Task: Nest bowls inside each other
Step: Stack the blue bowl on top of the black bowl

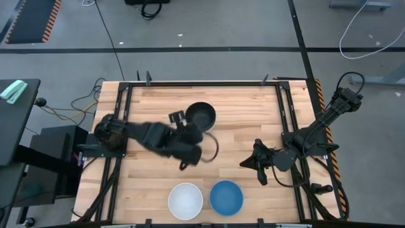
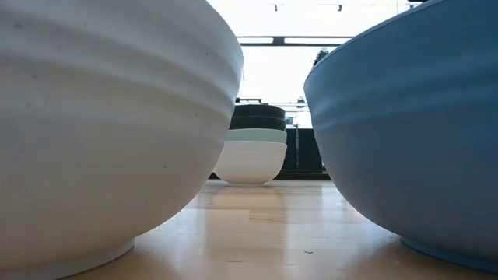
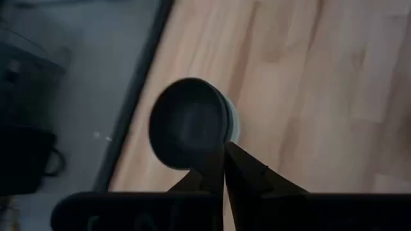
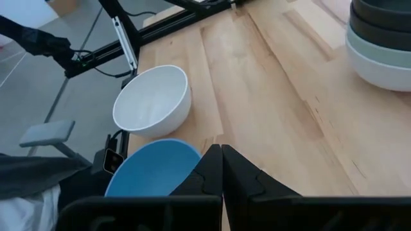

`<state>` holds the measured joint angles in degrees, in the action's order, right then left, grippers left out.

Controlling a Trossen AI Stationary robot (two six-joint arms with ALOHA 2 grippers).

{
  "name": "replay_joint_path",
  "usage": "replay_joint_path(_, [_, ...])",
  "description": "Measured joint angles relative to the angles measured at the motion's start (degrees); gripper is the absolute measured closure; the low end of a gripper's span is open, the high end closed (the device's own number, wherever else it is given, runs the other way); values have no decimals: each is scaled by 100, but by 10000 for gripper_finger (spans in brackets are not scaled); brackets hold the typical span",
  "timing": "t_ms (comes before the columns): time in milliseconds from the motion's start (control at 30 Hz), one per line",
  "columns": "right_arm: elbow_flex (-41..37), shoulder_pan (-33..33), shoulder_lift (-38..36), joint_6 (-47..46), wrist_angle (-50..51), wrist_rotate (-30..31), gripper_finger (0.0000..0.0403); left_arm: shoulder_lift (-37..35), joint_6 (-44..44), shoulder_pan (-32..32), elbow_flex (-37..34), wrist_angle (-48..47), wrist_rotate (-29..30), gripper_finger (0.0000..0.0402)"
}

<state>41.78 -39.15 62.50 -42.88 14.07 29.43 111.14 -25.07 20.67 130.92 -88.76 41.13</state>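
**benchwatcher:** Where do the bowls sit right now?

**nestfan:** Four are already nested into one stack toward the far middle of the wooden worktop. From table height it reads white at the bottom, pale mint green above that, then two black ones on top. From overhead only the top black bowl shows. The other two are loose at the near edge, side by side but apart: a white bowl and a blue bowl.

**benchwatcher:** And the arms?

**nestfan:** The left tool hangs just on the near side of the stack, blurry in the overhead shot. Its wrist camera shows the two fingers pressed together, nothing between them, tips well above the stack's rim. The right tool is out on the right side of the worktop, well away from the stack, fingers also pinched together and empty, pointing toward the loose blue and white bowls.
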Motion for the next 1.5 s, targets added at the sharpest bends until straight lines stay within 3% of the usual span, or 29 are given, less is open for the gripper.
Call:
replay_joint_path(300, [2,-42,269,-112,-6,79,398,-34,-854,1040,-9,-124,1429,382])
replay_joint_path(700, [2,-42,404,54,-3,48,398,-31,-1512,2167,-9,-125,1842,383])
replay_joint_path(900, [2,-42,404,156,-5,35,398,25,-1501,2426,-15,-122,1931,395])
replay_joint_path(1067, [2,-42,404,173,-22,36,398,25,-1633,2280,-792,472,2124,385])
replay_joint_path(1300, [2,-86,402,197,-70,35,398,-8,-1304,1973,-2223,1827,1630,394])
replay_joint_path(1500, [2,-209,402,259,-95,34,398,-54,-1769,1910,-3003,1931,1910,384])
